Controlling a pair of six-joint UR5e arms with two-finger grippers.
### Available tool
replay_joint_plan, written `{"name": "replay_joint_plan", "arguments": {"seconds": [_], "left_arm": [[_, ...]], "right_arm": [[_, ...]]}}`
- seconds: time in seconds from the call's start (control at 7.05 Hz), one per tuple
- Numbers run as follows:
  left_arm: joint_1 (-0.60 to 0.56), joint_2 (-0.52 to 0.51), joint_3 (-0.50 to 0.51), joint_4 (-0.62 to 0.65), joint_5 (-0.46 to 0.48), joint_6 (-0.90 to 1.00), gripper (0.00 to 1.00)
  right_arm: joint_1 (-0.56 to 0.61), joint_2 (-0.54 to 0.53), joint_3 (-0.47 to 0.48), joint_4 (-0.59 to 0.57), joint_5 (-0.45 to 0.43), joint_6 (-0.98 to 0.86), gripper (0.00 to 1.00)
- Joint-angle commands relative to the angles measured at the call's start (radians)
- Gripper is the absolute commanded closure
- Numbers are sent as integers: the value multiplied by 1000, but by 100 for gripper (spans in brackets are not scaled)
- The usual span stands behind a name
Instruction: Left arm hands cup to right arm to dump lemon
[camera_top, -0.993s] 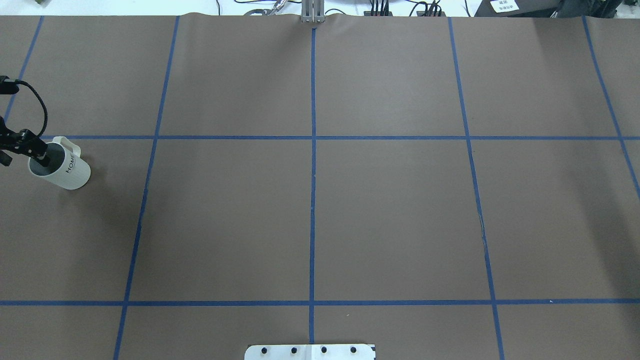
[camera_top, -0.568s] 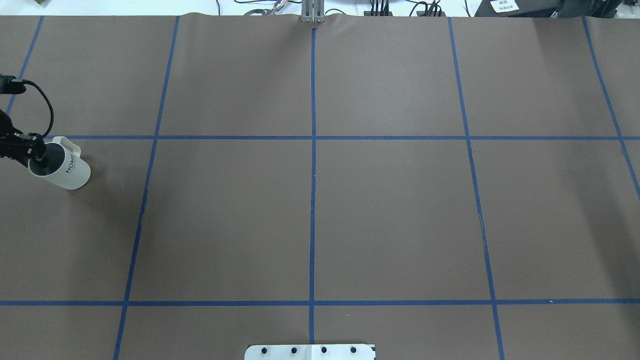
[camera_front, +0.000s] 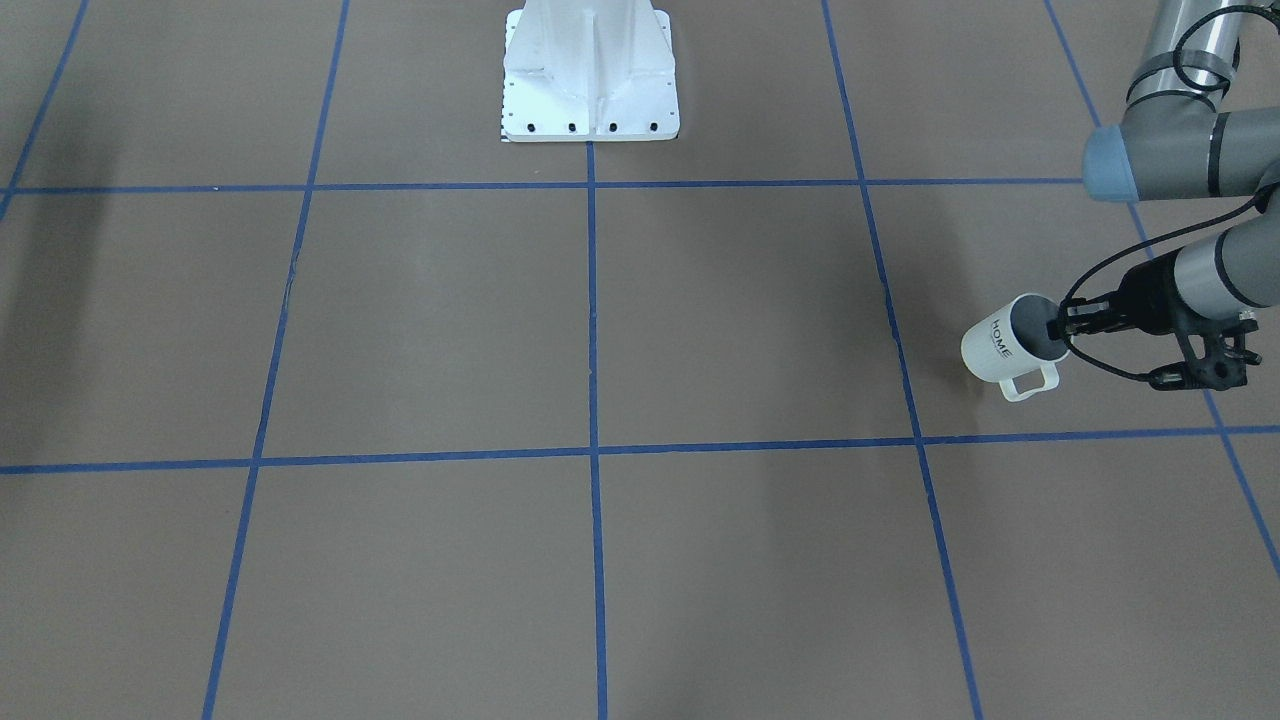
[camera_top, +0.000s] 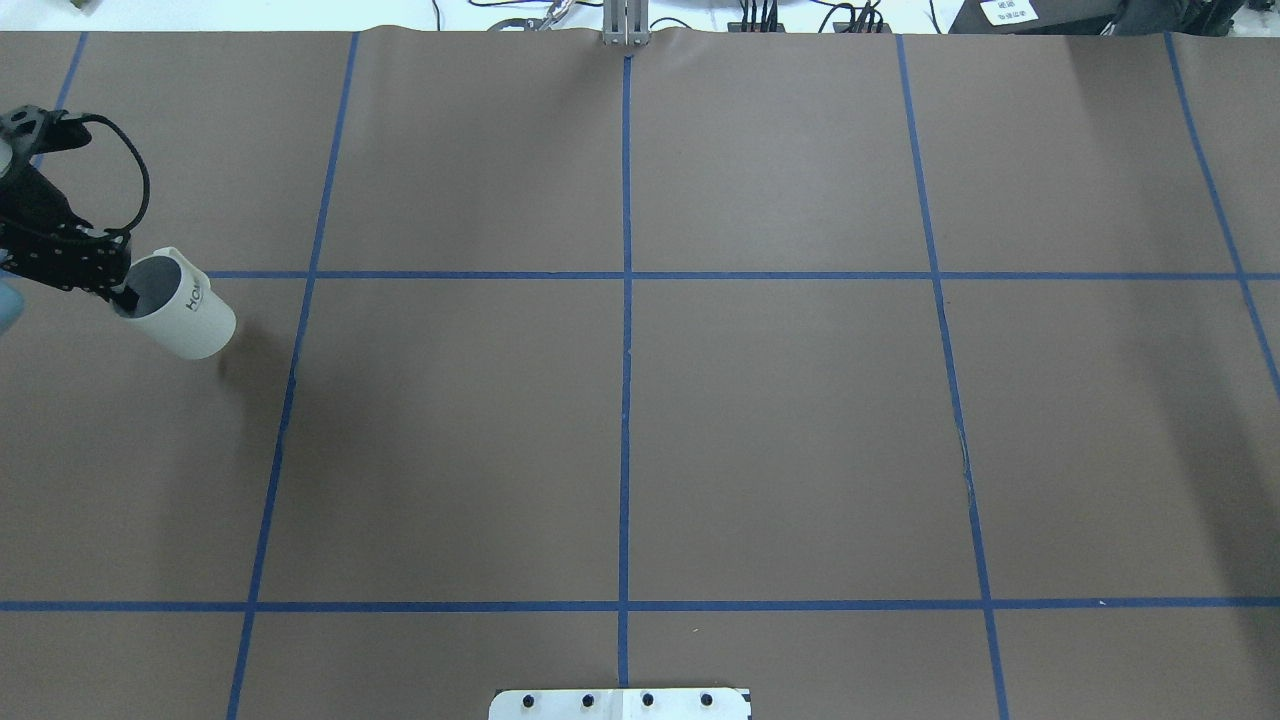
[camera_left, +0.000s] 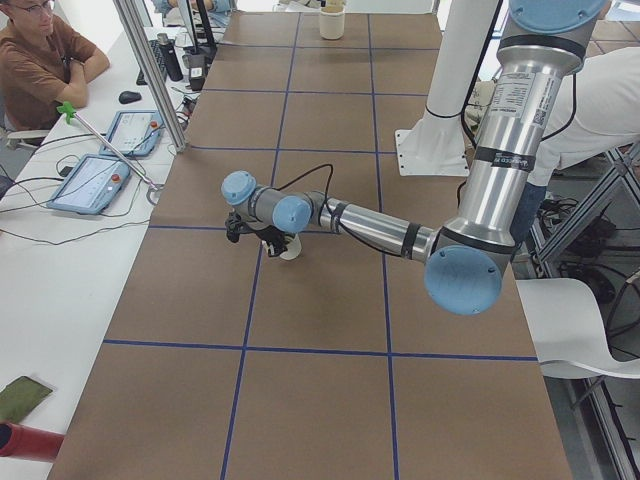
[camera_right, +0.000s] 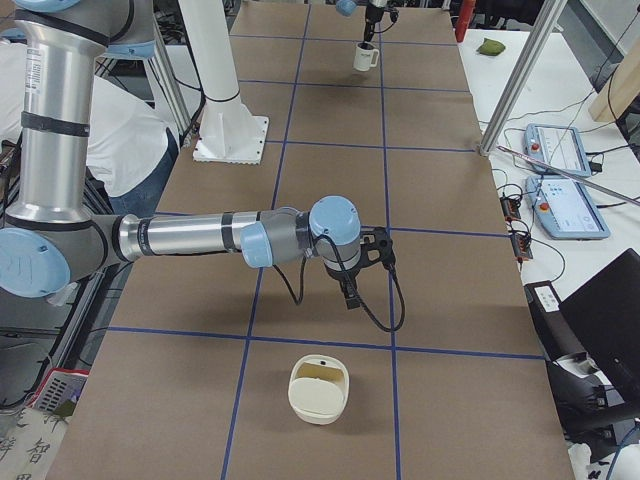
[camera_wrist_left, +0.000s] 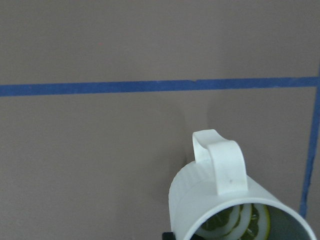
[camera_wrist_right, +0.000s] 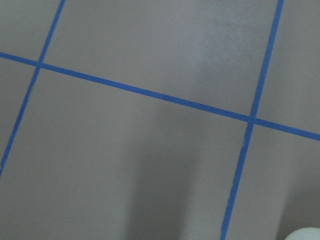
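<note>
The white cup (camera_top: 183, 306) with dark "HOME" lettering hangs at the table's far left, a little above the brown cover. My left gripper (camera_top: 122, 291) is shut on the cup's rim, one finger inside. From across the table the cup (camera_front: 1004, 350) and the left gripper (camera_front: 1062, 326) show at the right, handle toward the camera. The left wrist view looks into the cup (camera_wrist_left: 225, 200), where the yellow-green lemon (camera_wrist_left: 241, 223) lies. My right gripper (camera_right: 350, 296) hovers low over the table's other end; I cannot tell whether it is open or shut.
A cream container (camera_right: 318, 390) lies on the table just in front of the right gripper. The white robot base (camera_front: 590, 70) stands at the table's middle rear. Blue tape lines grid the cover. A person (camera_left: 40, 60) and tablets (camera_left: 95, 180) are at a side desk.
The left gripper has risen and moved toward the table's middle with the cup; the cup sits higher and further right in the overhead view than before.
</note>
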Motion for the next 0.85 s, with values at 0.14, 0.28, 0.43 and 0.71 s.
{"name": "replay_joint_plan", "arguments": {"seconds": [0.14,0.28,0.43,0.71], "left_arm": [[-1,-128,-134,204,-6,-192,100],[2,-180,-136,204,-1,-228,100],[12,-224,-138,206,3,-248,100],[90,-313,-127,207,2,-479,100]], "right_arm": [[-23,23,-7,53,83,0,0],[-60,72,-7,57,82,1,0],[-84,103,-5,59,80,42,0],[-120,207,-5,62,12,76,0]]}}
